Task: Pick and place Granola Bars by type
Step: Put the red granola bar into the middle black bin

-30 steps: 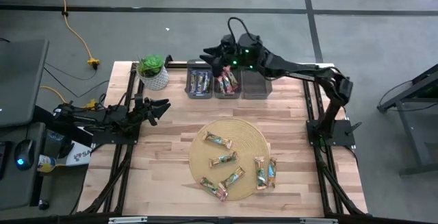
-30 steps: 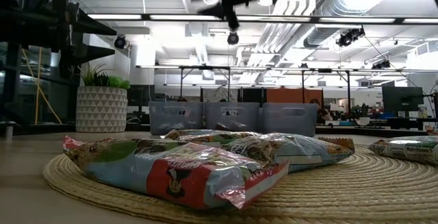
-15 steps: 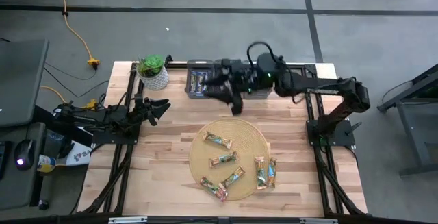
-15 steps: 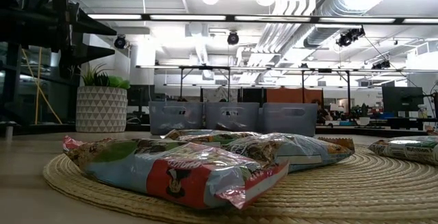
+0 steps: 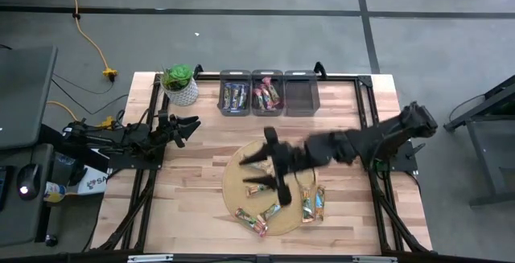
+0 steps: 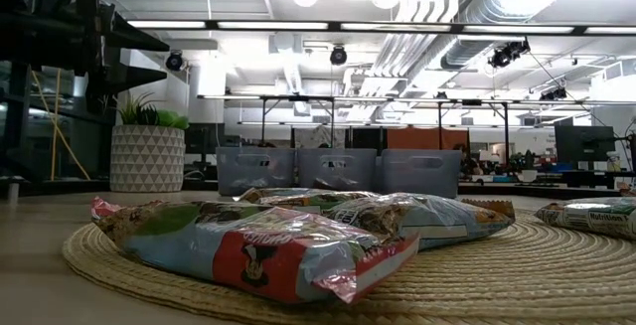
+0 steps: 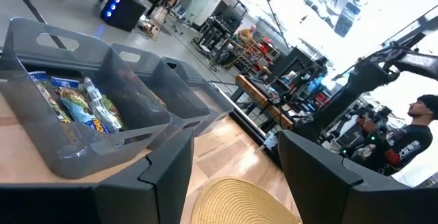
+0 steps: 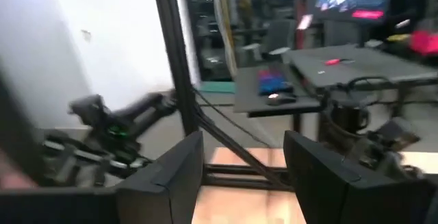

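— Along the far edge of the bench (image 5: 193,146)?
— Three grey bins in a row. Left bin (image 5: 235,92): dark blue-wrapped bars (image 5: 234,96). Middle bin (image 5: 267,92): pink and red bars (image 5: 267,96). Right bin (image 5: 301,92): bare grey floor only. Beside the row, a potted plant (image 5: 179,84) in a white patterned pot.
— And seen past the left arm's own fingers?
— Nearest bin (image 7: 65,107) with blue and green shiny wrappers (image 7: 79,105) stacked inside; next two bins farther along, contents not clear.
— Rest of the Granola Bars?
— Scattered flat on the round woven straw mat (image 5: 233,184) mid-bench. Small, rectangular, glossy wrappers in green, tan, pink; two side by side (image 5: 313,203) at the mat's right edge, others toward its near edge. From bench height, crinkled foil with crimped ends, red and light blue panels (image 6: 260,247).
— Grippers?
— Right gripper (image 5: 268,165) blurred above the mat, jaws spread, holding nothing. Left gripper (image 5: 191,124) parked at the bench's left edge, jaws likewise apart, empty.
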Motion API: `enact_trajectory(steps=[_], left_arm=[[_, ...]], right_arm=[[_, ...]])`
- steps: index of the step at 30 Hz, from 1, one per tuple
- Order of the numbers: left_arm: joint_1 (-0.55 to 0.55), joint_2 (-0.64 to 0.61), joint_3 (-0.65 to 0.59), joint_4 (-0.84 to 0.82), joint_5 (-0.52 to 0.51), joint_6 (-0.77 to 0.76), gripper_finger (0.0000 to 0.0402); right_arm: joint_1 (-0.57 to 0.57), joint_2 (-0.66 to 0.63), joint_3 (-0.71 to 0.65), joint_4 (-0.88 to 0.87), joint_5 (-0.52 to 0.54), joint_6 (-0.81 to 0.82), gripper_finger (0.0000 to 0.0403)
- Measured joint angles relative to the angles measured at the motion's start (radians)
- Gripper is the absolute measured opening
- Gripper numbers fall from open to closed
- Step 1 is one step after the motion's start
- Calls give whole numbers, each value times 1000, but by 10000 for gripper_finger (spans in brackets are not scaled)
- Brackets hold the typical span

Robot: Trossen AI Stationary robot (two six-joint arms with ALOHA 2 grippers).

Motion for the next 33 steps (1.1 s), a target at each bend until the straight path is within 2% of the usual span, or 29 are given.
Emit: enact_trajectory(steps=[5,10,13,16,19,24,27,30,33], left_arm=[[0,0,0,0,0,0,211],[0,0,0,0,0,0,211],[0,0,0,0,0,0,211],[0,0,0,0,0,0,211],[0,0,0,0,0,0,211],[0,0,0,0,0,0,211],[0,0,0,0,0,0,211],[0,0,0,1,0,0,211],[0,1,0,-3,0,0,211]], right_arm=[[141,60,0,35,269,-79,188],[218,123,0,89,531,28,188],[234,165,0,89,617,102,188],[231,220,44,83,611,139,188],[217,307,182,54,578,75,188],[172,511,580,-244,507,23,188],[144,624,808,-404,500,28,188],[126,606,707,-305,477,90,188],[103,586,653,-404,414,264,188]])
